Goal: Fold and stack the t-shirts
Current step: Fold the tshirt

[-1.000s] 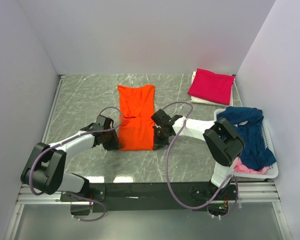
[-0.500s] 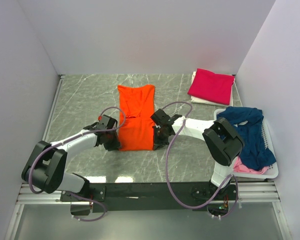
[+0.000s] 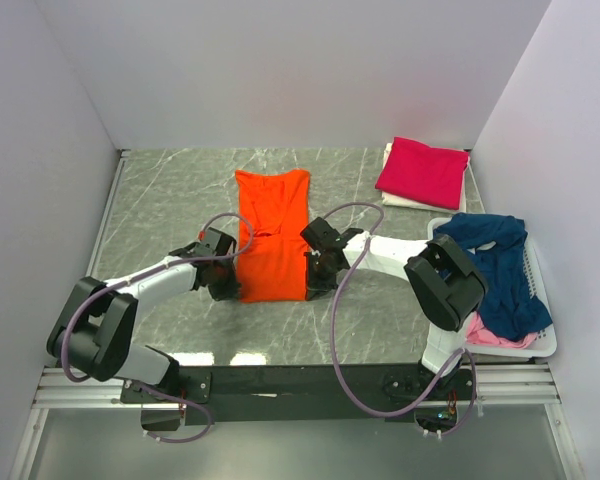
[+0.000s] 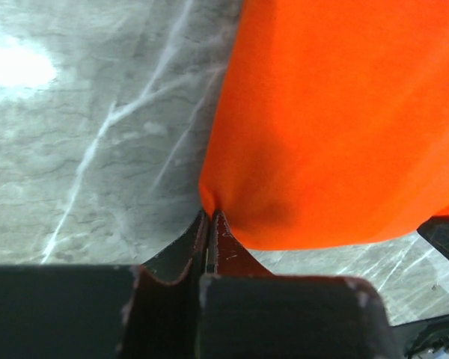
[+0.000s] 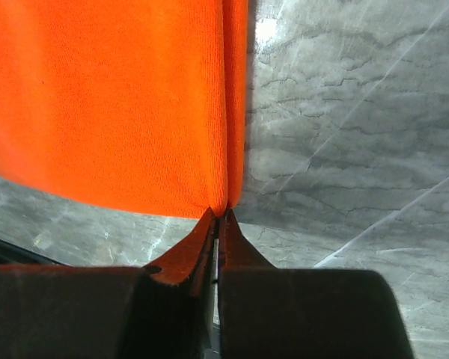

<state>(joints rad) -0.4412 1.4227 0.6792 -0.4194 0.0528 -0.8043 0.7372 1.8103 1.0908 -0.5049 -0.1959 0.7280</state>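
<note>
Top external view: orange t-shirt [image 3: 272, 235] flat on the middle of the grey table [image 3: 160, 200], already narrowed into a long strip, one short end toward the arms
Left gripper [image 4: 211, 217]: jaws pressed together on the near left corner of the orange t-shirt, cloth puckered at the tips
Right gripper [image 5: 218, 215]: jaws also together, pinching the near right corner, two layers of the edge visible above the tips
Other t-shirts: magenta t-shirt [image 3: 422, 170] folded at the far right on something white; navy t-shirt [image 3: 495, 265] and pale pink t-shirt [image 3: 490, 337] loose in the white basket [image 3: 542, 343]
Handling: probably light, soft and limp, no stiffness of its own; likely to sag between the two holds and to slip out if pinched too thin
Where to take hold: at the corners, through all layers, both sides level, to keep the fold straight
Writing: no brand, label or print readable on any cloth in these views
</note>
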